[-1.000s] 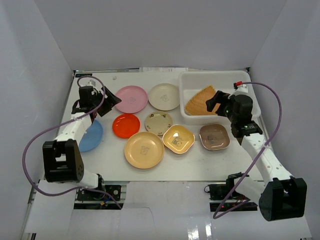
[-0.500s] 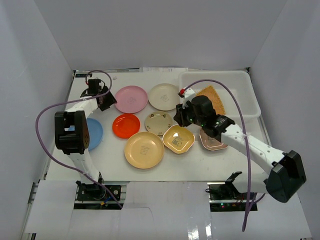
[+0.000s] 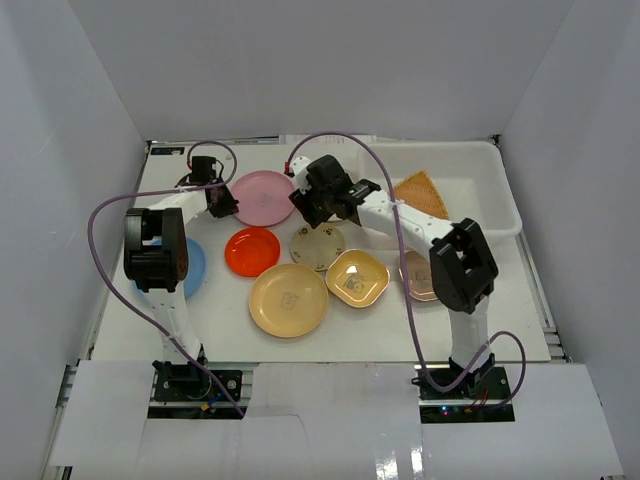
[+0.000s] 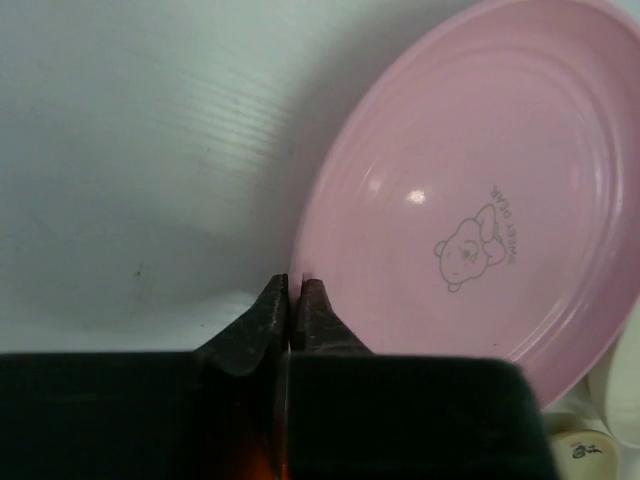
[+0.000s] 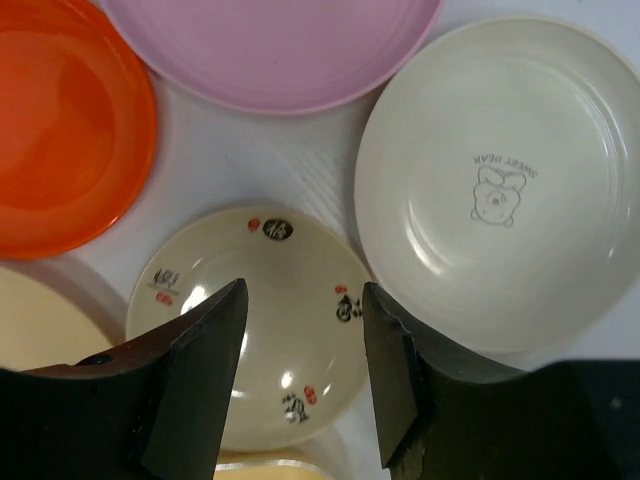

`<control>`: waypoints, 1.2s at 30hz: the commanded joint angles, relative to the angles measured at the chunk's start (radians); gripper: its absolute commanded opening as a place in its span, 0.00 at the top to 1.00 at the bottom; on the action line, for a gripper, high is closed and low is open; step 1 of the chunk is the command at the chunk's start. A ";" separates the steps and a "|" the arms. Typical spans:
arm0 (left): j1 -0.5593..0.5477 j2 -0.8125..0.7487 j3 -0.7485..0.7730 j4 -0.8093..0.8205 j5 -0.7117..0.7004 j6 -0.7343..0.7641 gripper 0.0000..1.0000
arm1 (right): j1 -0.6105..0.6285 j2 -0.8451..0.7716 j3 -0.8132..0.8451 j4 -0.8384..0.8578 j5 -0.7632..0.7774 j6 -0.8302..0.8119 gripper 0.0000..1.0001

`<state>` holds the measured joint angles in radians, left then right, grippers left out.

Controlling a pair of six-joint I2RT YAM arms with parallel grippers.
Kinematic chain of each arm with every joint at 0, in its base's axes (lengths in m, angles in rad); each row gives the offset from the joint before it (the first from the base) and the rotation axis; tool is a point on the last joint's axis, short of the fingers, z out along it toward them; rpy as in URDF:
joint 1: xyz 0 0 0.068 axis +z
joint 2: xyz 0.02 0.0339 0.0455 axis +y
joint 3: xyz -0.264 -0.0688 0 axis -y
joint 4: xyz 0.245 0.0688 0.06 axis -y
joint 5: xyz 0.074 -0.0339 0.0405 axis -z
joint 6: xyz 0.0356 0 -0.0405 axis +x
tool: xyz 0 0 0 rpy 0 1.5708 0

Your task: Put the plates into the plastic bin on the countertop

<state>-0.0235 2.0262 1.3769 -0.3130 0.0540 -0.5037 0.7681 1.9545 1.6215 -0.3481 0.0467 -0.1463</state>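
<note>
My right hand [image 5: 302, 292] swung from the bin [image 3: 472, 183] to above the small cream dish [image 5: 285, 350], fingers spread, my left hand [image 4: 295, 288] pressed together at the rim of the pink plate [image 4: 480, 200]

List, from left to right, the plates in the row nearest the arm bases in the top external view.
blue plate → tan-yellow round plate → yellow rounded-square plate → pinkish-brown plate. The arms partly cover the first and the last.
</note>
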 commanded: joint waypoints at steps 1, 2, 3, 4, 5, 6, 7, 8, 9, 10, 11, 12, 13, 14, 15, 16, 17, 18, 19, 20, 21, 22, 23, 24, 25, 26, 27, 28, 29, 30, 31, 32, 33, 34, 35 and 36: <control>0.002 -0.020 0.031 -0.001 -0.026 -0.005 0.98 | -0.010 0.102 0.141 -0.045 0.027 -0.099 0.44; 0.002 -0.026 0.025 0.006 -0.039 -0.009 1.00 | -0.018 0.128 0.171 -0.048 0.019 -0.107 0.44; 0.002 -0.047 0.018 0.014 -0.039 -0.010 1.00 | -0.021 0.174 0.225 -0.051 0.019 -0.125 0.44; 0.002 -0.063 0.008 0.021 -0.072 -0.009 1.00 | -0.026 0.197 0.251 -0.055 0.019 -0.134 0.44; 0.002 -0.075 -0.007 0.034 -0.078 -0.009 1.00 | -0.039 0.217 0.279 -0.072 0.006 -0.142 0.44; 0.002 -0.102 -0.007 0.034 -0.097 -0.007 1.00 | -0.046 0.256 0.306 -0.081 -0.011 -0.148 0.44; 0.004 -0.116 -0.004 0.032 -0.109 -0.001 1.00 | -0.053 0.271 0.349 -0.091 -0.025 -0.154 0.44; 0.004 -0.132 -0.001 0.032 -0.153 0.013 1.00 | -0.064 0.297 0.362 -0.100 -0.053 -0.159 0.44; 0.004 -0.162 -0.001 0.032 -0.183 0.022 1.00 | -0.067 0.308 0.371 -0.103 -0.073 -0.165 0.44; 0.004 -0.176 -0.001 0.032 -0.212 0.031 1.00 | -0.069 0.319 0.383 -0.103 -0.071 -0.171 0.44; 0.005 -0.188 -0.002 0.029 -0.239 0.042 1.00 | -0.073 0.329 0.388 -0.103 -0.076 -0.168 0.44; 0.014 -0.201 -0.009 0.029 -0.268 0.039 1.00 | -0.073 0.349 0.394 -0.103 -0.091 -0.164 0.44; 0.020 -0.224 -0.015 0.031 -0.270 0.033 1.00 | -0.075 0.360 0.409 -0.103 -0.105 -0.153 0.45; 0.020 -0.231 -0.022 0.037 -0.263 0.013 1.00 | -0.075 0.386 0.422 -0.101 -0.125 -0.144 0.45; 0.061 -0.239 -0.035 0.041 -0.252 0.002 1.00 | -0.073 0.402 0.435 -0.107 -0.134 -0.138 0.46; 0.069 -0.253 -0.041 0.043 -0.231 -0.005 1.00 | -0.073 0.417 0.454 -0.115 -0.139 -0.130 0.48; 0.076 -0.261 -0.047 0.049 -0.220 -0.013 1.00 | -0.073 0.446 0.484 -0.121 -0.136 -0.125 0.50; 0.089 -0.267 -0.055 0.051 -0.211 -0.025 1.00 | -0.072 0.458 0.497 -0.124 -0.130 -0.125 0.51; 0.095 -0.282 -0.058 0.057 -0.183 -0.033 1.00 | -0.070 0.471 0.509 -0.132 -0.123 -0.125 0.56; 0.105 -0.290 -0.059 0.060 -0.166 -0.039 1.00 | -0.070 0.483 0.521 -0.132 -0.128 -0.122 0.56; 0.123 -0.297 -0.064 0.064 -0.146 -0.054 1.00 | -0.069 0.486 0.523 -0.127 -0.134 -0.122 0.57; 0.134 -0.311 -0.068 0.077 -0.110 -0.064 1.00 | -0.064 0.489 0.526 -0.115 -0.130 -0.121 0.61; 0.146 -0.317 -0.073 0.081 -0.089 -0.073 1.00 | -0.061 0.489 0.526 -0.109 -0.125 -0.121 0.64; 0.166 -0.323 -0.078 0.086 -0.071 -0.088 1.00 | -0.058 0.492 0.538 -0.104 -0.123 -0.121 0.66; 0.175 -0.328 -0.087 0.097 -0.056 -0.094 1.00 | -0.055 0.495 0.549 -0.104 -0.122 -0.121 0.67; 0.183 -0.333 -0.090 0.103 -0.019 -0.101 1.00 | -0.052 0.503 0.560 -0.104 -0.113 -0.122 0.68; 0.195 -0.333 -0.093 0.103 -0.010 -0.111 1.00 | -0.049 0.506 0.580 -0.104 -0.104 -0.127 0.73; 0.200 -0.336 -0.098 0.109 0.007 -0.116 1.00 | -0.044 0.506 0.587 -0.100 -0.090 -0.125 0.88; 0.209 -0.336 -0.099 0.112 0.016 -0.121 1.00 | -0.040 0.500 0.594 -0.094 -0.082 -0.125 0.92; 0.212 -0.337 -0.101 0.115 0.024 -0.125 1.00 | -0.035 0.491 0.594 -0.083 -0.074 -0.127 0.92; 0.215 -0.340 -0.105 0.124 0.033 -0.131 1.00 | -0.020 0.472 0.586 -0.068 -0.062 -0.134 0.92; 0.218 -0.342 -0.107 0.129 0.056 -0.136 1.00 | -0.009 0.425 0.574 -0.016 -0.053 -0.145 0.92; 0.220 -0.342 -0.108 0.132 0.075 -0.144 1.00 | 0.002 0.400 0.565 0.010 -0.022 -0.162 0.92; 0.221 -0.343 -0.108 0.137 0.096 -0.150 1.00 | 0.025 0.376 0.580 0.027 0.004 -0.200 0.92; 0.226 -0.343 -0.110 0.152 0.121 -0.166 1.00 | 0.033 0.333 0.600 0.043 0.039 -0.213 0.92; 0.226 -0.343 -0.110 0.158 0.168 -0.174 1.00 | 0.036 0.310 0.621 0.049 0.048 -0.217 0.92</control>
<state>0.1970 1.7679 1.2667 -0.2256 0.0929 -0.6308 0.7609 2.4149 2.1727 -0.4088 0.0284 -0.3050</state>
